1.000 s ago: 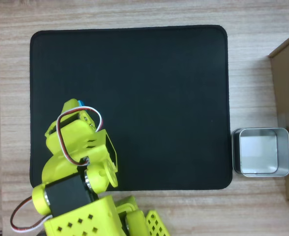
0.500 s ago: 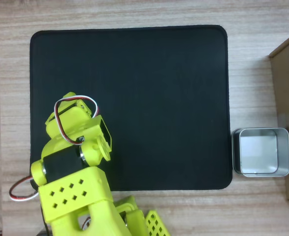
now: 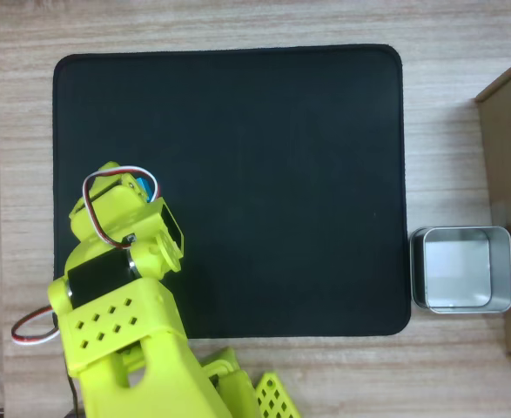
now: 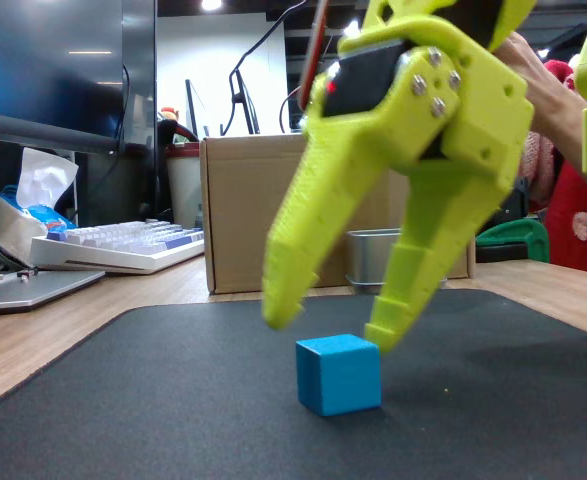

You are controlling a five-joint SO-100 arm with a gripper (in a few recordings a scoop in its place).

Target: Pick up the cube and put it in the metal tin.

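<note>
In the fixed view the lime-green gripper (image 4: pixel 331 335) hangs open just above the cube (image 4: pixel 339 374), its two fingertips spread to either side of the cube's top and not touching it. The cube sits on the black mat (image 3: pixel 264 174), at the mat's left side in the overhead view, where a sliver of blue (image 3: pixel 142 185) peeks past the arm. The tin (image 3: pixel 461 269) stands well apart on the worktop (image 3: pixel 238 26), just off the mat's lower right corner, beside a cardboard box (image 3: pixel 509 131).
</note>
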